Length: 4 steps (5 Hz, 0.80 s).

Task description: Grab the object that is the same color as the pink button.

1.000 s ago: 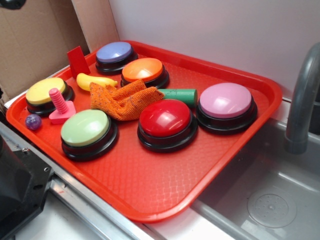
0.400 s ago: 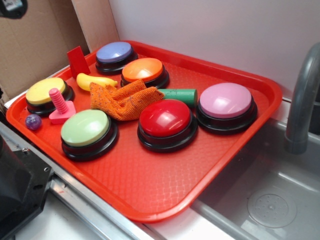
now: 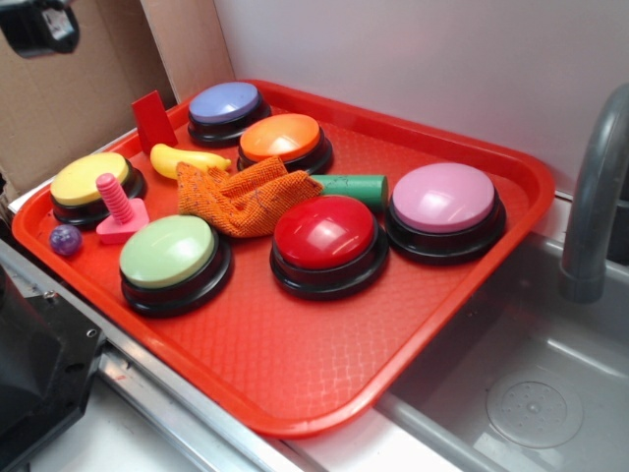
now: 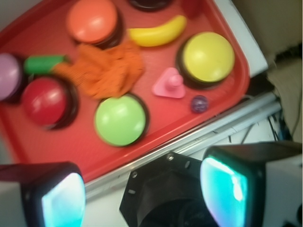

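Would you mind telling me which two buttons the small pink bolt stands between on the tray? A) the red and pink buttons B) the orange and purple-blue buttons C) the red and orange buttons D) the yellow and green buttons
D: the pink bolt stands upright on the red tray, with the yellow button just behind it and the green button just in front, beside the small purple ball.

Dark gripper (image 3: 39, 27) at the upper left corner of the exterior frame, only partly in view, two fingers (image 4: 61, 198) wide apart along the bottom edge of the wrist frame, nothing between them, black base at lower left
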Available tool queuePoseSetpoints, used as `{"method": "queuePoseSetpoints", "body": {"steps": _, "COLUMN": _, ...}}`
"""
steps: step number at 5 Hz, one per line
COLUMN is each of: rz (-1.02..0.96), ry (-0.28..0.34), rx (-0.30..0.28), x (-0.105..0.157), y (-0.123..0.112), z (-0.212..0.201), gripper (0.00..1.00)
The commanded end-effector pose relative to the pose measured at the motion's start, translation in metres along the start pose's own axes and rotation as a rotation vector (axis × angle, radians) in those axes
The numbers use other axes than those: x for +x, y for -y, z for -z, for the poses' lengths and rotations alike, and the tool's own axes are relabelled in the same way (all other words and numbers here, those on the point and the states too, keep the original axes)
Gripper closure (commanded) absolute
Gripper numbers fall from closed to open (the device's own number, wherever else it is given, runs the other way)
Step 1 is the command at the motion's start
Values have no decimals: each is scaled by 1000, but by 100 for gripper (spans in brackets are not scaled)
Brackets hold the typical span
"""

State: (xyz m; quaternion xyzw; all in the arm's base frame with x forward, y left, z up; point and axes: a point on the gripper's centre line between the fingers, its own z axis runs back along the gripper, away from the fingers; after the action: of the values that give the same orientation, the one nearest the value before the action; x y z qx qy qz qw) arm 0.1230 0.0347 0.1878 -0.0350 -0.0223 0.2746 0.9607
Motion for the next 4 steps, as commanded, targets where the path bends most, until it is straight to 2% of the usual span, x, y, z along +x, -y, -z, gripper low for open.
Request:
{"method": "queuePoseSetpoints", "body": {"steps": 1, "rz": -371, "ry": 117, "rx": 48, "x": 20, "y": -35, "z": 40, "gripper": 0}}
{"method": "queuePoseSetpoints", "body": {"steps": 3, "rz": -542, "ry": 197, "rx": 103, "x": 45, "y": -53, "z": 78, "gripper": 0}}
{"method": "queuePoseSetpoints", "body": {"steps": 4, "rz": -532, "ry": 185, "rx": 127, "x": 56, "y": -53, "z": 97, "gripper": 0}}
